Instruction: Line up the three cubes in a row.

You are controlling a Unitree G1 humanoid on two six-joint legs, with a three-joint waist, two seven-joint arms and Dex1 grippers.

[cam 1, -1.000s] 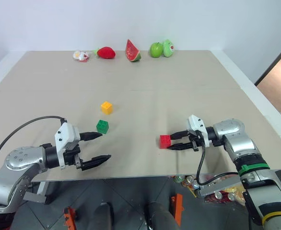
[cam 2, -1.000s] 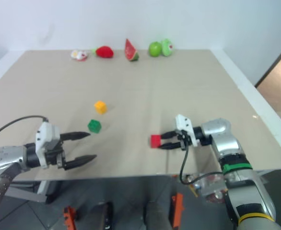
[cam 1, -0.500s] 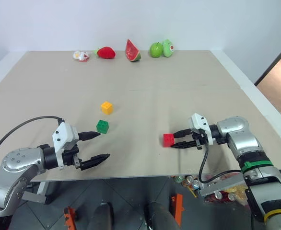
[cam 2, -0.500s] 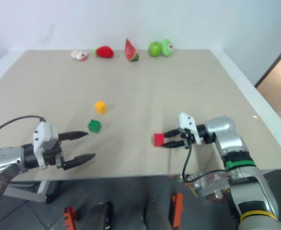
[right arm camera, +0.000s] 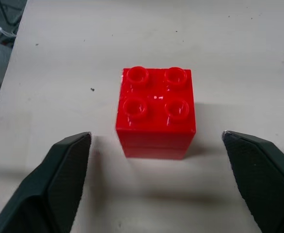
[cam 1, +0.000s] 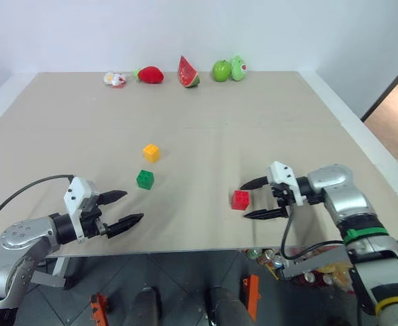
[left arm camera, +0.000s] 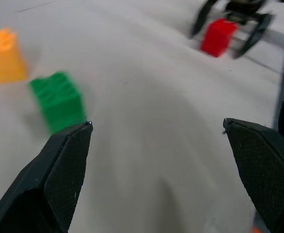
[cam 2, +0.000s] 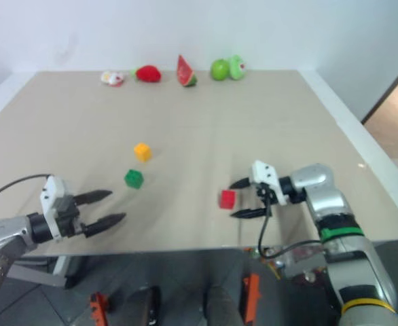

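Observation:
The red cube [cam 1: 240,199] rests on the beige table, studs up, just off the fingertips of my right gripper [cam 1: 251,199], which stands open with a finger on each side and nothing held; close up, the red cube [right arm camera: 156,112] sits free between the fingers [right arm camera: 59,179]. The green cube [cam 1: 145,179] and the yellow-orange cube [cam 1: 151,152] lie left of centre, a little apart. My left gripper [cam 1: 125,208] is open near the front edge, short of the green cube [left arm camera: 58,101].
Toy fruits line the far edge: a strawberry [cam 1: 149,75], a watermelon slice [cam 1: 187,72], a green apple [cam 1: 221,70] and a small wrapped item [cam 1: 115,79]. The table's front edge [cam 1: 199,250] runs just below both grippers.
My right gripper has opened and let go of the red cube, which now stands free on the table. The left gripper has drifted left and down toward the front edge.

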